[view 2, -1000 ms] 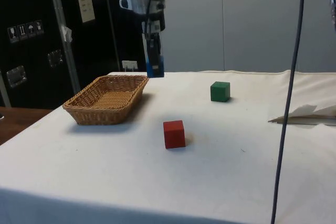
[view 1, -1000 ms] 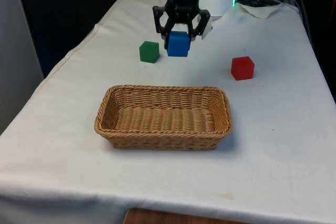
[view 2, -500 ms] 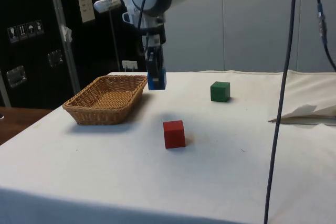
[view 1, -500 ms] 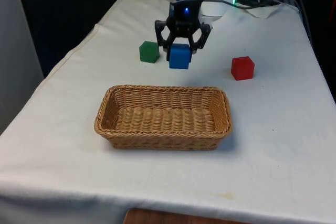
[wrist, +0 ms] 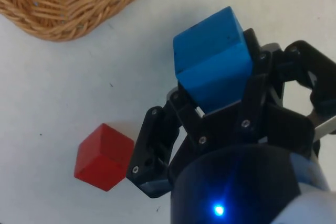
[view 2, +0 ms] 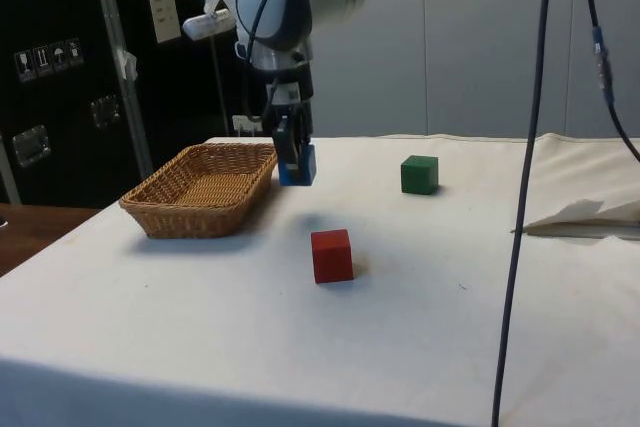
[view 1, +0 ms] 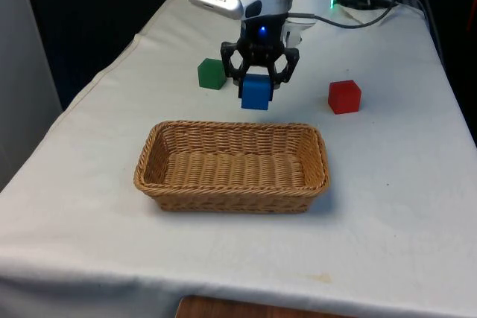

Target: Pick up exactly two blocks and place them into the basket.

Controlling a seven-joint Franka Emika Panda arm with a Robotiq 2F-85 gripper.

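Jaws [view 1: 257, 82] clamped on the blue block [view 1: 255, 92], carried nearer the basket [view 1: 232, 188] (not yet over it); no block delivered.

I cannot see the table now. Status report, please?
Gripper shut on blue block. Basket holds nothing. Green block, red block on cloth. Path clear.

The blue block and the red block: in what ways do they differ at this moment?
The blue block is held off the cloth in the gripper; the red block rests on the table, untouched. The blue block hangs near the basket's far rim; the red block lies off towards the front view's right. Both look like cubes of similar size, outside the basket.
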